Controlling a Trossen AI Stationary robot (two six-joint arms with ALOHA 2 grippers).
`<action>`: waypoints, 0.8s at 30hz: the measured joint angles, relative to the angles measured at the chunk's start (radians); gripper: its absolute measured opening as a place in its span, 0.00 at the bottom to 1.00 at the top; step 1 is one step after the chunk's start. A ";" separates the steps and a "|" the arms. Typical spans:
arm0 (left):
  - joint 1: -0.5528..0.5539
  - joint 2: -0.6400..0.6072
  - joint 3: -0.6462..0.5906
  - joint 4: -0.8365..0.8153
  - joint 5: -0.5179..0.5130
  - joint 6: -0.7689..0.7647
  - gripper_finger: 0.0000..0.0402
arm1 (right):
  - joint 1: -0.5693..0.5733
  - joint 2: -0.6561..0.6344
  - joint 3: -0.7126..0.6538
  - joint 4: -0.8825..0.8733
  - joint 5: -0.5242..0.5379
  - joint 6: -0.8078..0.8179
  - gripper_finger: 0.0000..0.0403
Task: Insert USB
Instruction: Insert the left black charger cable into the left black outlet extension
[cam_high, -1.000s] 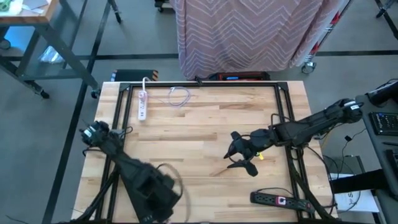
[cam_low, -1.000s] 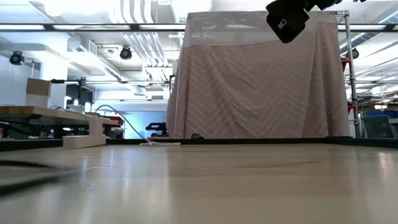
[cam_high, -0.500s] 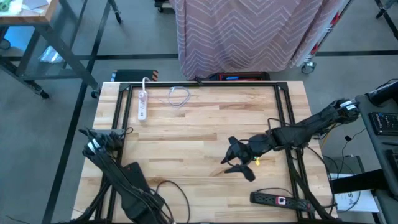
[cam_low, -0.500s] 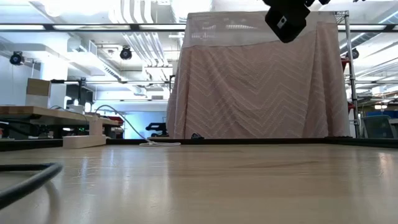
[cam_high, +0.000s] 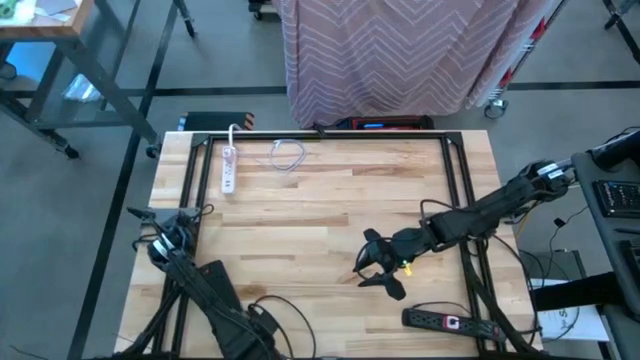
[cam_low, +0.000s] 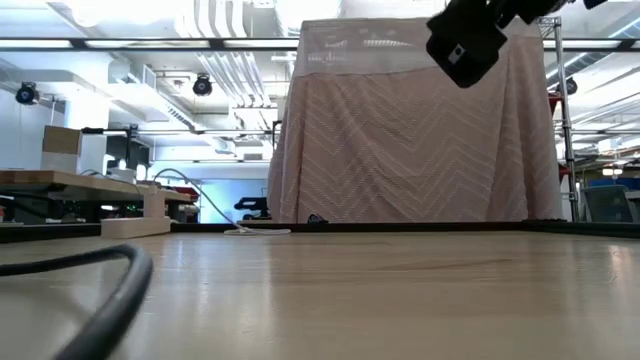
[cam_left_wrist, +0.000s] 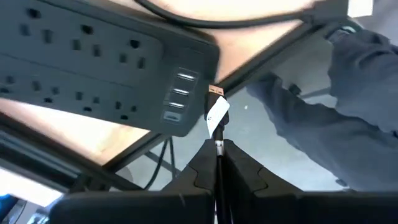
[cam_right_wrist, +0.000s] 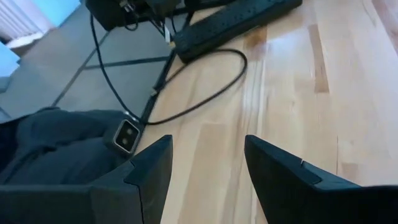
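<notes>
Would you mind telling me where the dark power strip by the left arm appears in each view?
High: dark power strip, lower left.
Low: not in it.
Left wrist: upper left, just ahead of the USB plug.
Right wrist: top centre.
Shared landmark: its looping black cable.

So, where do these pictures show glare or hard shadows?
Low view: the ceiling lights burn out white, and the table carries a pale sheen. High view: the light on the table is even, with no hard shadows. Left wrist view: the USB plug is bright at its white tag, without glare.
</notes>
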 joint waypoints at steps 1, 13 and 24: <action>0.004 0.000 0.000 -0.002 0.001 0.000 0.00 | 0.000 0.009 0.000 0.004 0.000 -0.001 0.48; 0.005 0.000 0.000 -0.053 0.033 -0.055 0.00 | 0.002 0.069 0.000 0.030 -0.005 0.012 0.48; 0.005 0.000 -0.049 -0.030 0.035 -0.082 0.00 | 0.043 0.069 0.000 0.035 -0.001 0.019 0.48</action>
